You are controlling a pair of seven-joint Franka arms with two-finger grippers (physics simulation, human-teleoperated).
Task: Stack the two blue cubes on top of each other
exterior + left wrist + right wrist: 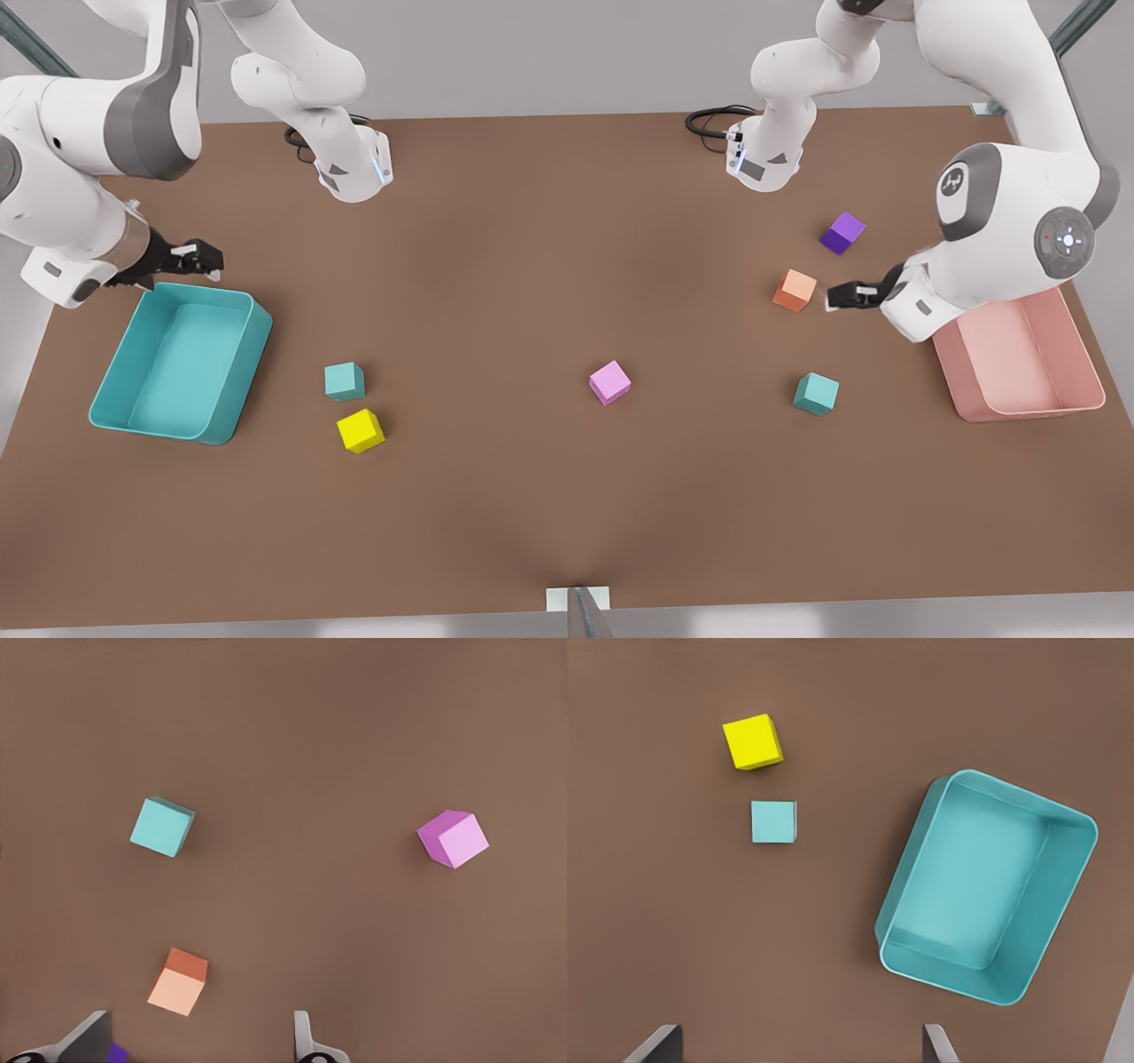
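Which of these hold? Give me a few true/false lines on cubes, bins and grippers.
1. The two blue cubes are already stacked. False: one sits beside the yellow cube, the other lies near the pink bin, both on the table.
2. The left gripper is open and empty, next to the orange cube. True.
3. The right gripper is open, by the teal bin. True.
4. The teal bin holds a cube. False: nothing lies in it.
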